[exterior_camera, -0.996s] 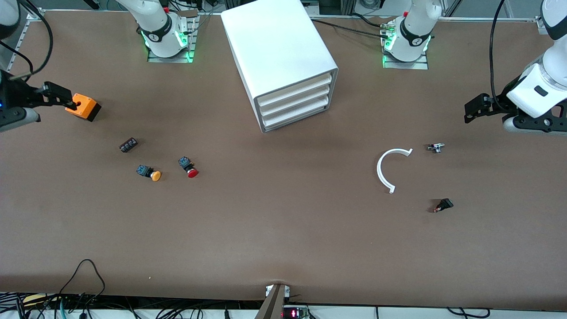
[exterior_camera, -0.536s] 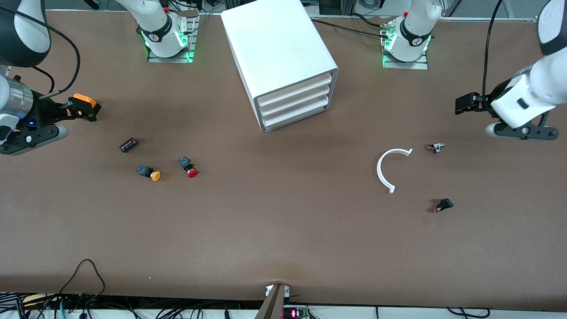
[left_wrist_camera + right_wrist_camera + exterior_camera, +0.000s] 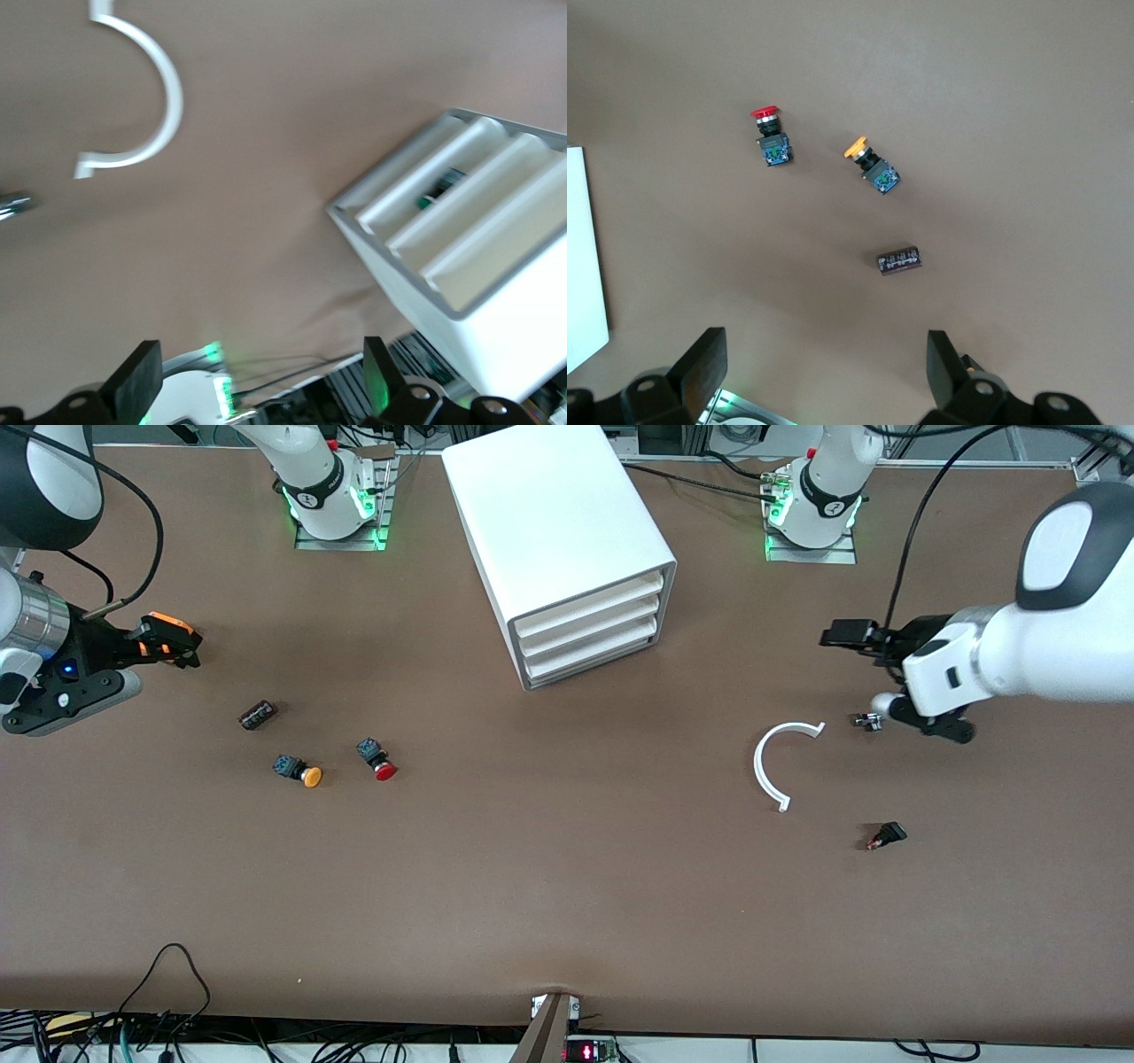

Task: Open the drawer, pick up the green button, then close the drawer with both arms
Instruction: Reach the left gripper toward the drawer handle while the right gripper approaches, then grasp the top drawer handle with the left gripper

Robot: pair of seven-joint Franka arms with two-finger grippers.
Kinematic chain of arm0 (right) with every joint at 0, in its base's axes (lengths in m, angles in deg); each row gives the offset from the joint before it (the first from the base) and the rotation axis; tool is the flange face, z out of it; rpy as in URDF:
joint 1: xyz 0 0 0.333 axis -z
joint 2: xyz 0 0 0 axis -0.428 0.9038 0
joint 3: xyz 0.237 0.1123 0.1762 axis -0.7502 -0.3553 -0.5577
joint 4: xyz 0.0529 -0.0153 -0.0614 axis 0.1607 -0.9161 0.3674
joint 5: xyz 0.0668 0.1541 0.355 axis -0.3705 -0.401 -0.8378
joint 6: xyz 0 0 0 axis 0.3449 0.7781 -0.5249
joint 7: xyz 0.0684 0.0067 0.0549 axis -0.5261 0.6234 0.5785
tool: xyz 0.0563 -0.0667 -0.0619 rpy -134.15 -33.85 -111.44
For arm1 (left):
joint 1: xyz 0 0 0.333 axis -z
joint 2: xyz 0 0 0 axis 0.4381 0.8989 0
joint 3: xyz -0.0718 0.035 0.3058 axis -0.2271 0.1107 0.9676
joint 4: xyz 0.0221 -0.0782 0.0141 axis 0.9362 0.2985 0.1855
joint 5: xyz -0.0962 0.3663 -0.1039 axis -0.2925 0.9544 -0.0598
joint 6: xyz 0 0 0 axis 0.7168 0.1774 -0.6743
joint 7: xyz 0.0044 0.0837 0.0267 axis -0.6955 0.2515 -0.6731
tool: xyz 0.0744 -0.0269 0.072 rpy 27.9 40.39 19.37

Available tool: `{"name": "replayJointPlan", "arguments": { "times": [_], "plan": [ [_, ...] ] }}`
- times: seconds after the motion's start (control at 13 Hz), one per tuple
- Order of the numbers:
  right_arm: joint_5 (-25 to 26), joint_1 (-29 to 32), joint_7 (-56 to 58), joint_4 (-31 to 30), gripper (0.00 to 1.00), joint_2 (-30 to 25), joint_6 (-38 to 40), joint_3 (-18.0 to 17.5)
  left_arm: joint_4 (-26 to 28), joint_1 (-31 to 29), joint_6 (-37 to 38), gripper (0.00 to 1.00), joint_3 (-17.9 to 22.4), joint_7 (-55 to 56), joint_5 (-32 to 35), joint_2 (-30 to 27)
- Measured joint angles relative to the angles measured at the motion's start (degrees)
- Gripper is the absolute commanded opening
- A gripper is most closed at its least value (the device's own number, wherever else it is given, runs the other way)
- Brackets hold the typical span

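Fingers (image 3: pixel 142 381) spread — drawer (image 3: pixel 592 653) shut, green inside.

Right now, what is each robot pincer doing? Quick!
Left pincer: open, holding nothing, over the table beside the cabinet.
Right pincer: open, holding nothing, above the orange box.

Small green-capped button (image 3: pixel 436 189): mostly hidden inside white cabinet's second-lowest tray drawer (image 3: pixel 416 180), blurred; drawer's contents otherwise unseen.
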Motion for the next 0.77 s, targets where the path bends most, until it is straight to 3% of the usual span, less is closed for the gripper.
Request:
{"name": "replayJointPlan", "arguments": {
  "times": [0.38, 0.77],
  "plan": [
    [-8.5, 0.5, 4.7, 0.1, 1.0, 0.2, -1.8, 0.5, 0.4, 0.1, -2.0, 1.0, -0.3, -16.3, -14.3, 9.7],
    [-8.7, -3.4, 5.4, 0.5, 1.0, 1.1, -4.8, -0.5, 10.2, 0.1, -10.1, 1.0, -0.4, -32.5, -25.7, 12.7]
  ]
}}
